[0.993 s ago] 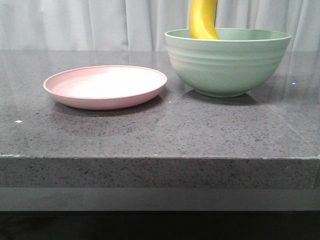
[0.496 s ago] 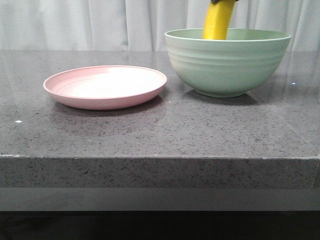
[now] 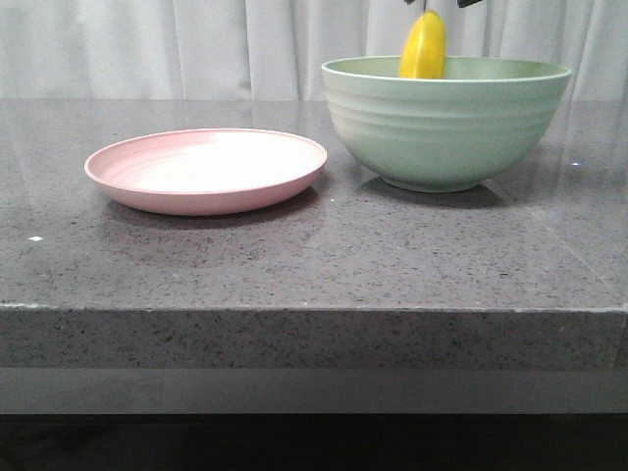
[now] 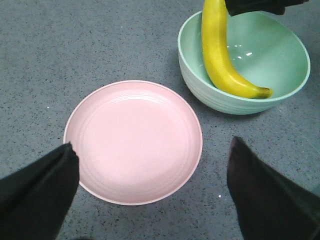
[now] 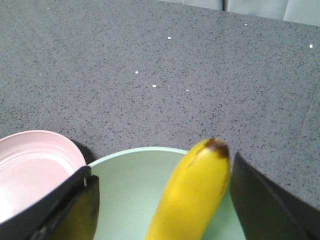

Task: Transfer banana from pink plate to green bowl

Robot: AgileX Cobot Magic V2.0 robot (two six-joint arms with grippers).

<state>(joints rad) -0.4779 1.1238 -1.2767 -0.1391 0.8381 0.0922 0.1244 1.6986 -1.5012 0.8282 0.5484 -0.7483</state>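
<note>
The left gripper (image 4: 150,185) hangs above the table with its two dark fingers (image 4: 37,195) spread wide apart and nothing between them. The right gripper (image 5: 162,200) has its jaws parted: one finger (image 5: 65,207) stands clear of the banana (image 5: 190,192), while the other seems just beside it, contact uncertain. In the front view only a dark sliver of the right gripper shows at the top edge.

A pink plate (image 3: 206,170) sits bare on the left of a dark speckled stone table (image 3: 314,265). Just beside it on the right stands a green bowl (image 3: 446,123). The yellow upper end of a banana (image 3: 424,46) pokes up above the bowl's rim, near a dark gripper part at the top edge.
</note>
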